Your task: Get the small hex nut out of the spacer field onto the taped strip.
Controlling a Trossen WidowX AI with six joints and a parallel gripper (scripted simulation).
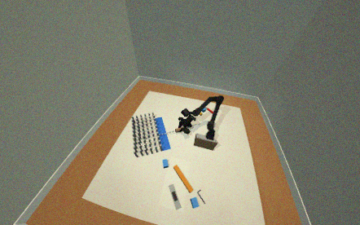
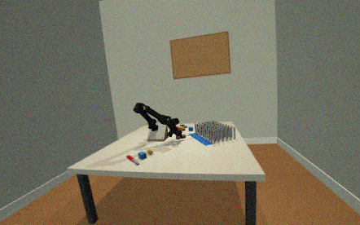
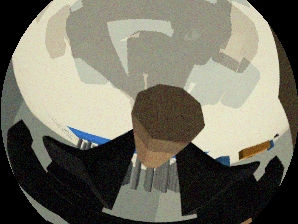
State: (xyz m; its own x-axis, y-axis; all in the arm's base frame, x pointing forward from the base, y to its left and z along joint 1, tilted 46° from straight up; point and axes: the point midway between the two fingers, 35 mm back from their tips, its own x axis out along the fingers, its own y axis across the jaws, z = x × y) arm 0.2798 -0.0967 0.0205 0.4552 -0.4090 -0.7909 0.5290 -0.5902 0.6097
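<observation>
Standing grey spacers (image 1: 145,134) (image 2: 215,131) (image 3: 150,180) form a dense field, upright as far as I can see. The blue taped strip (image 1: 164,142) (image 2: 200,139) (image 3: 89,135) runs along the field's side facing the arm. My gripper (image 1: 180,130) (image 2: 181,136) (image 3: 157,135) is shut on the wooden handle (image 3: 168,113) of a tool, low over the table on the arm's side of the strip. The tool's thin shaft (image 1: 169,133) reaches from the handle across the strip to the field's edge; its tip cannot be made out. I cannot see the hex nut in any view.
The arm's base block (image 1: 205,142) stands behind the gripper. A blue block (image 1: 165,163), an orange bar (image 1: 182,178), a grey strip (image 1: 172,190), another blue block (image 1: 195,202) and a bent black key (image 1: 202,198) lie to one side. A red-ended tool (image 2: 132,160) and blue cube (image 2: 142,155) lie opposite.
</observation>
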